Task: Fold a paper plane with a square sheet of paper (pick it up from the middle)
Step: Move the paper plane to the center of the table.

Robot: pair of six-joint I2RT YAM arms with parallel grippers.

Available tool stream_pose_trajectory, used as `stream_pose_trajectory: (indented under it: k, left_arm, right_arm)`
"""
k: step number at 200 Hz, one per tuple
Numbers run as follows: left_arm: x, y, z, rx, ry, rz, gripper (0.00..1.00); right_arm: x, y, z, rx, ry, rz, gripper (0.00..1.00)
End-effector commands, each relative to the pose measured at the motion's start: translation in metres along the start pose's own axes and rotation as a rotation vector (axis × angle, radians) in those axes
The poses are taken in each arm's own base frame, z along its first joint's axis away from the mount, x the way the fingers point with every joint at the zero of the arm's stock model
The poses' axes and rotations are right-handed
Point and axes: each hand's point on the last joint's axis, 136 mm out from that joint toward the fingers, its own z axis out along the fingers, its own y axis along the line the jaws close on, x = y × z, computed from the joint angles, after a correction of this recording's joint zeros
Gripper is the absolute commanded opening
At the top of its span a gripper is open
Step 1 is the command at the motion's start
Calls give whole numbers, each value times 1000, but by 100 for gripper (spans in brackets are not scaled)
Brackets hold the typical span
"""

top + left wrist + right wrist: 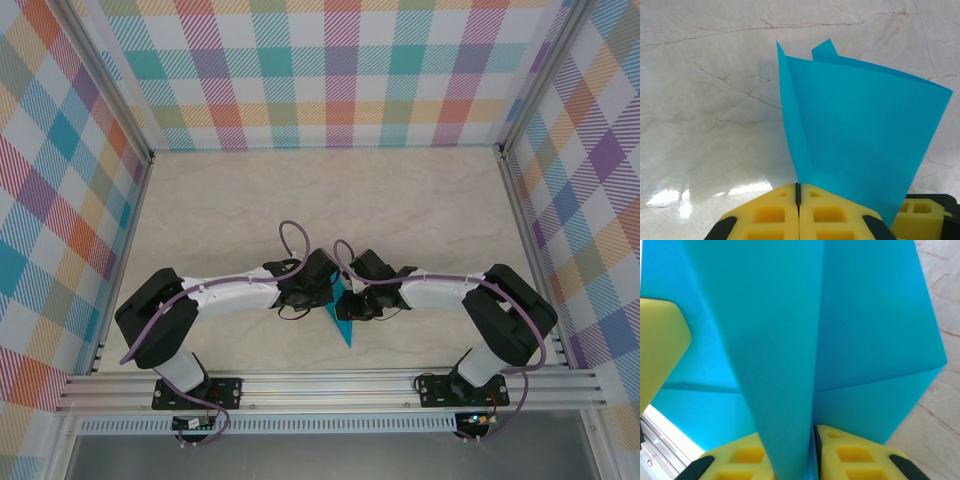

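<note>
The teal-blue paper [343, 325], folded to a pointed shape, hangs between my two grippers near the table's front middle, its tip pointing toward the near edge. My left gripper [799, 189] is shut on the paper's [860, 140] lower edge, and the folded layers fan upward from the yellow fingers [765, 215]. My right gripper [812, 432] is closing on the paper [790, 340], with a long folded flap rising straight out of the jaws. The left gripper's yellow finger [660, 350] shows at the left of the right wrist view. In the top view the grippers [345, 295] meet tip to tip.
Pale marble tabletop [330, 200] stretches behind the arms. Checkered walls [340, 70] close three sides, and an aluminium rail [330, 385] runs along the near edge just below the paper's tip.
</note>
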Motion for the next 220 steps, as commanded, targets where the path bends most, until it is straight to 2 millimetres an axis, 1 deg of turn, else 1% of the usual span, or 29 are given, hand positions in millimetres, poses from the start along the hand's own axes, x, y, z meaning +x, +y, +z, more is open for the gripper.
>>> stream_pose_trajectory:
  k: [1, 20, 56, 75, 83, 97, 103, 129, 143, 157, 183, 192, 205, 220]
  left_arm:
    - [-4, 5, -6, 5, -12, -20, 6]
    - [-4, 4, -7, 10, -13, -21, 7]
    - [-6, -1, -14, 36, -20, -16, 17]
    - [-10, -5, -23, 64, -41, -19, 24]
    - [-13, -6, -29, 73, -54, -21, 29]
    - [-17, -6, -40, 85, -82, -26, 33]
    - [-19, -4, -44, 87, -94, -30, 36]
    - [-26, 12, -63, 55, -161, -51, 42]
    - [-28, 21, -70, 39, -195, -63, 44]
    - [-31, 33, -76, 12, -228, -81, 44]
    - [-31, 53, -84, -16, -269, -110, 50]
    - [-30, 58, -86, -16, -274, -117, 50]
    - [-29, 65, -88, -23, -281, -126, 51]
    - [-28, 75, -91, -32, -294, -140, 56]
  right_arm:
    - [-1, 4, -2, 10, 6, -17, 18]
    - [-1, 5, -3, 11, 9, -20, 14]
    - [-4, 5, -8, 30, 0, -20, 5]
    - [-6, 1, -14, 66, -17, -19, 4]
    - [-7, -1, -18, 86, -27, -19, 4]
    - [-11, -3, -26, 122, -53, -28, 3]
    - [-13, -5, -30, 146, -64, -28, 3]
    - [-24, -20, -48, 285, -108, -14, 3]
    - [-31, -25, -56, 351, -126, -7, 3]
    - [-41, -26, -62, 402, -141, -4, 3]
    - [-58, -31, -70, 509, -148, 20, 3]
    - [-64, -34, -72, 543, -147, 34, 3]
    - [-74, -36, -72, 551, -147, 53, 2]
    - [-85, -37, -68, 533, -139, 74, 0]
